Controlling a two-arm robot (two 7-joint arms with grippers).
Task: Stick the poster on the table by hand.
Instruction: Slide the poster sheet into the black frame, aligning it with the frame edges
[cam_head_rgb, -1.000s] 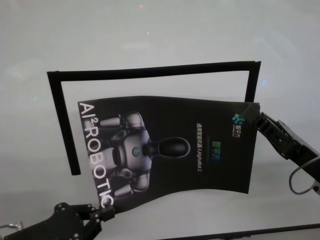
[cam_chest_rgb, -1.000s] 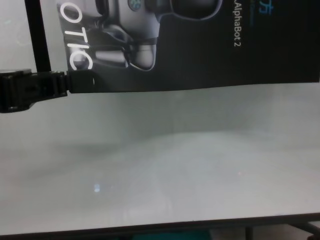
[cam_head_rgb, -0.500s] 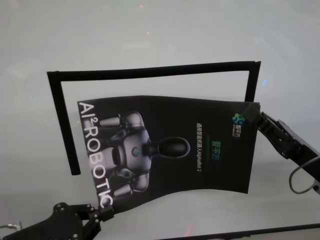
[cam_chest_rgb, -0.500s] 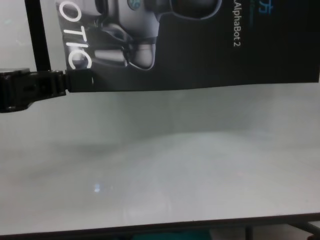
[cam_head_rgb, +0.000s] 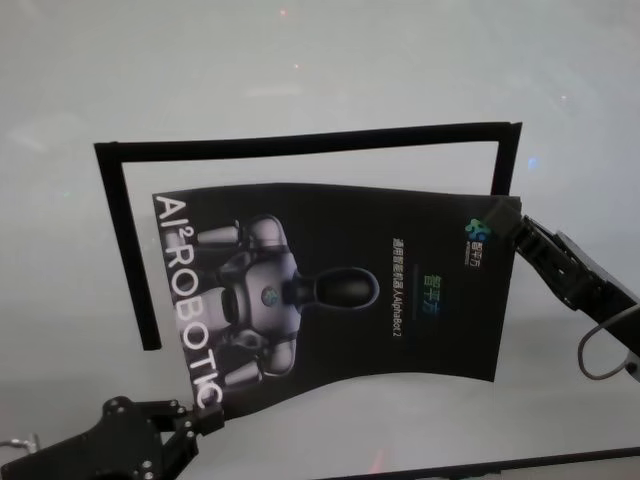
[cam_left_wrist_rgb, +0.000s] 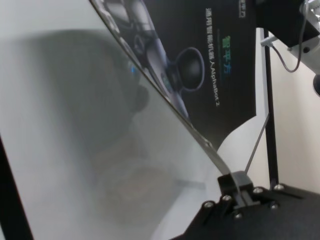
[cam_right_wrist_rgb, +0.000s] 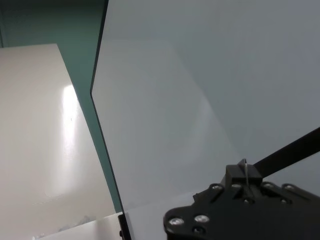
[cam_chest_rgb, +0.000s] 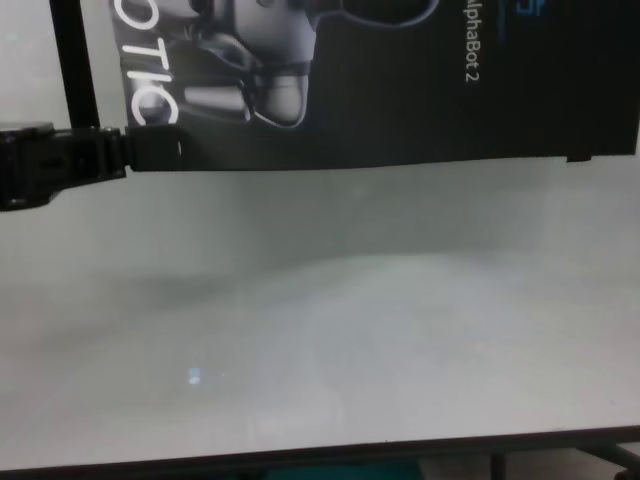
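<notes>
The poster (cam_head_rgb: 340, 290) is hanging over the middle of the table (cam_head_rgb: 300, 80), inside a three-sided frame of black tape strips (cam_head_rgb: 300, 142), its printed face up and its near edge bowing upward between the two arms. The big white lettering is running along its 9 o'clock edge, and the grey-white robot picture is sitting just inward of that.

The left gripper (cam_head_rgb: 205, 420) is sitting at about 7 o'clock in the head view, its jaws pinched narrow on the poster's near left corner by the last letters; the left wrist view is showing the sheet's thin edge running straight into the clamp (cam_left_wrist_rgb: 235, 182).

The right gripper (cam_head_rgb: 515, 232) is reaching in from 3 o'clock, its jaws closed down on the poster's far right corner just below the end of the right-hand tape strip. In the right wrist view a sliver of sheet is sticking up between the fingertips (cam_right_wrist_rgb: 243, 175).

The chest view is showing bare white tabletop stretching toward 6 o'clock below the poster's lower edge (cam_chest_rgb: 400, 110).
</notes>
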